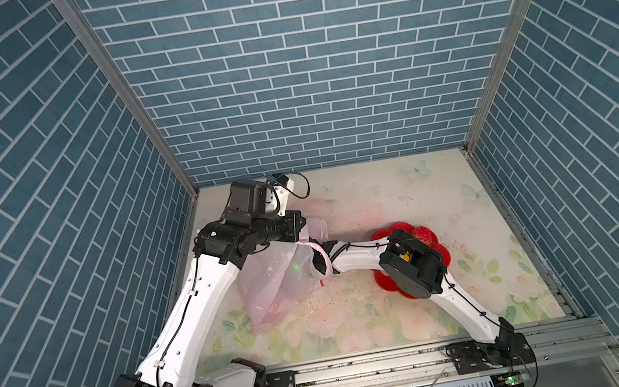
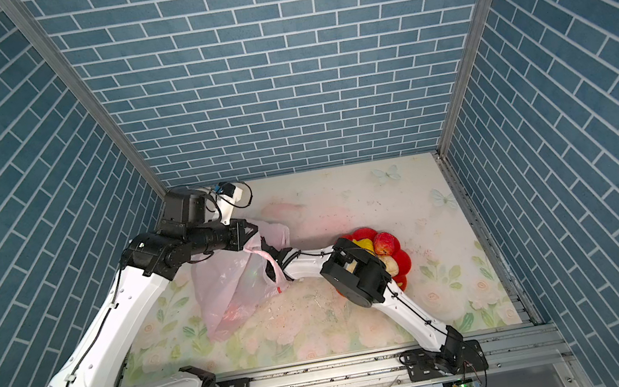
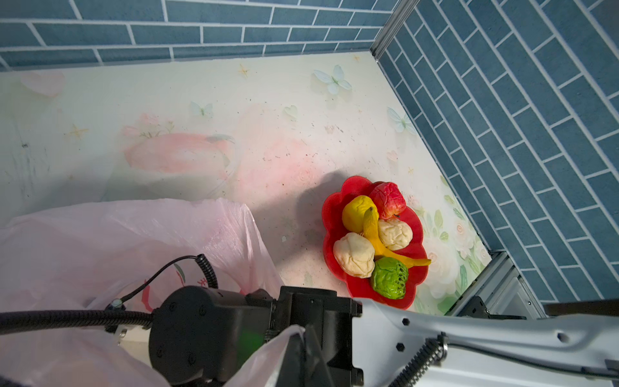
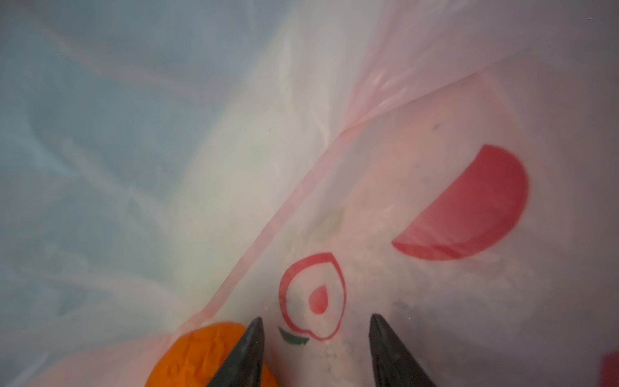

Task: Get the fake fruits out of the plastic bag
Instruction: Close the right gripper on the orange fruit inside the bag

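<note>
The pale-pink plastic bag lies left of the middle, its mouth held up. My left gripper is shut on the bag's rim. My right arm reaches into the mouth, and its gripper is hidden inside the bag in both top views. In the right wrist view my right gripper is open against the printed bag wall, with nothing between its fingers. An orange fruit lies just outside one fingertip. Out of the bag lie a red apple, a yellow piece, a banana, two cream lumps and a green ball.
Those fruits rest in a red flower-shaped dish at the right, partly under my right arm's elbow. Blue brick walls close the floral mat on three sides. A metal rail runs along the front edge.
</note>
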`<action>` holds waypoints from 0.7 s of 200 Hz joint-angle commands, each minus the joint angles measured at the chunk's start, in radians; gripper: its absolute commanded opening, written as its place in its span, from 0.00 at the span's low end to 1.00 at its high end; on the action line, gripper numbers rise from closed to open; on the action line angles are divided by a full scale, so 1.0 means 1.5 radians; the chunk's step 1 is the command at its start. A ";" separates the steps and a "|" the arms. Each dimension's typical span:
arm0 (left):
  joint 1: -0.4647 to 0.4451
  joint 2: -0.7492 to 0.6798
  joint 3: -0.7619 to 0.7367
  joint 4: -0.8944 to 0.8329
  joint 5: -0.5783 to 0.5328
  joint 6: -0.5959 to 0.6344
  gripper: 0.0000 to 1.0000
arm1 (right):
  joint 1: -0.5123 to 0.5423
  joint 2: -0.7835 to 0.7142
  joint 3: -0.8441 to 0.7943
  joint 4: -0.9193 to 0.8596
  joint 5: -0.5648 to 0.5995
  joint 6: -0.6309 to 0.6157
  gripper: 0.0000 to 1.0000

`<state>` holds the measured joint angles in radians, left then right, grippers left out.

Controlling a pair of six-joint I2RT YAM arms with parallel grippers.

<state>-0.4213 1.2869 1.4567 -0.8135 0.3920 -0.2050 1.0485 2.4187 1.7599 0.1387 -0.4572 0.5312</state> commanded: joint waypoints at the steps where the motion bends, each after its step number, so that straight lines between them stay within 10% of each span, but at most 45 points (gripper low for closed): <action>1: 0.002 0.037 0.056 0.010 0.013 0.031 0.00 | -0.022 -0.052 -0.035 0.021 0.141 0.088 0.48; 67: 0.007 0.084 0.098 -0.024 0.029 0.050 0.03 | -0.031 -0.146 -0.174 0.057 0.434 0.215 0.43; 140: 0.046 -0.091 -0.094 -0.125 -0.073 0.017 0.05 | 0.003 -0.249 -0.256 0.001 0.353 0.096 0.52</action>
<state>-0.3702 1.2297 1.3911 -0.8783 0.3618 -0.1627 1.0328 2.1273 1.4151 0.1802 0.1314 0.7727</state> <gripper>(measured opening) 0.050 0.485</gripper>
